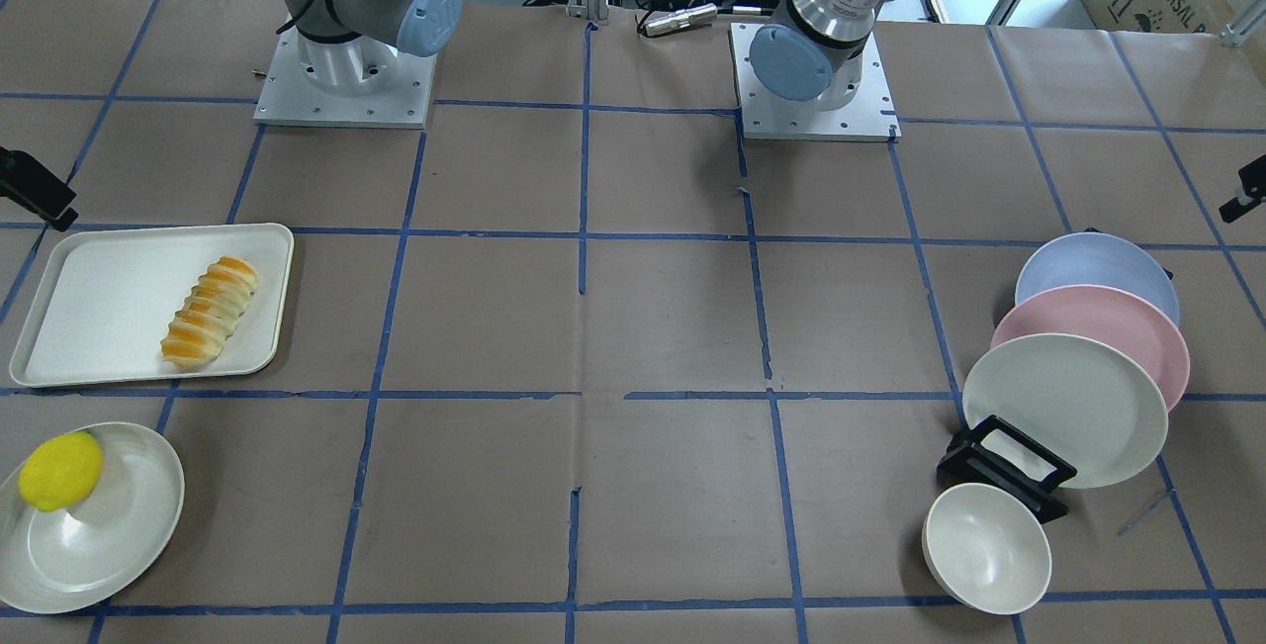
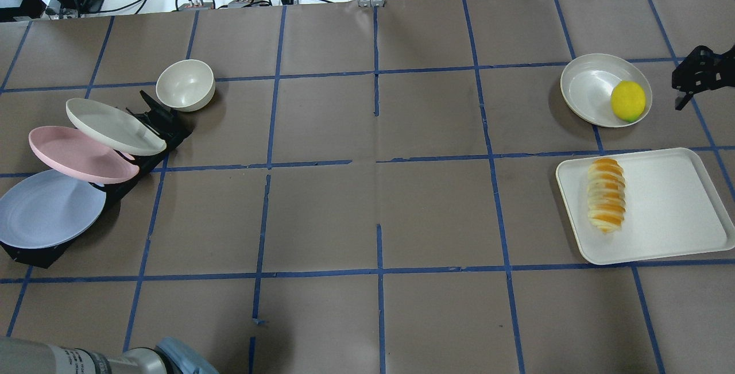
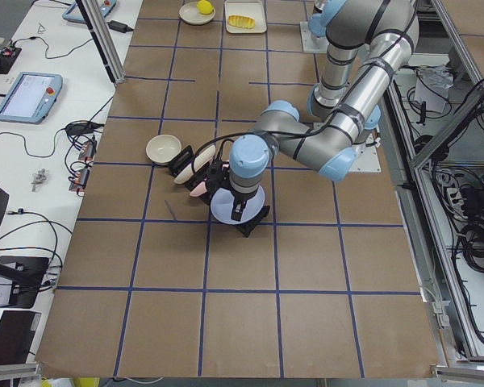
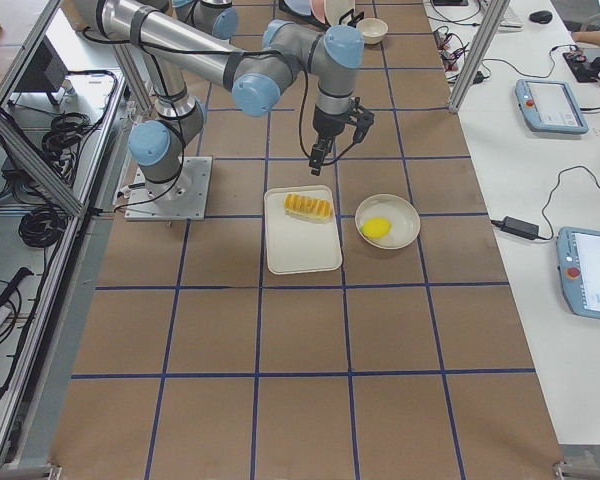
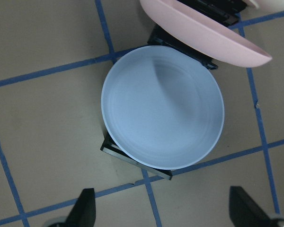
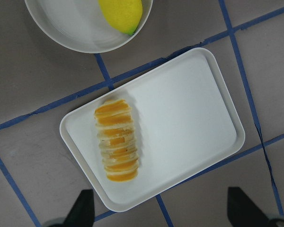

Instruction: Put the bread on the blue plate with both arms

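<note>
The bread lies on a white tray, striped orange and cream; it also shows in the overhead view and the right wrist view. The blue plate leans in the nearest slot of a black rack and fills the left wrist view. My left gripper hovers above the blue plate, open and empty. My right gripper hovers above the tray, open and empty, its fingers wide apart; in the overhead view it shows at the right edge.
A pink plate and a cream plate lean in the same rack, with a cream bowl beside it. A yellow lemon-like object sits on a cream plate beyond the tray. Blue tape lines grid the brown table.
</note>
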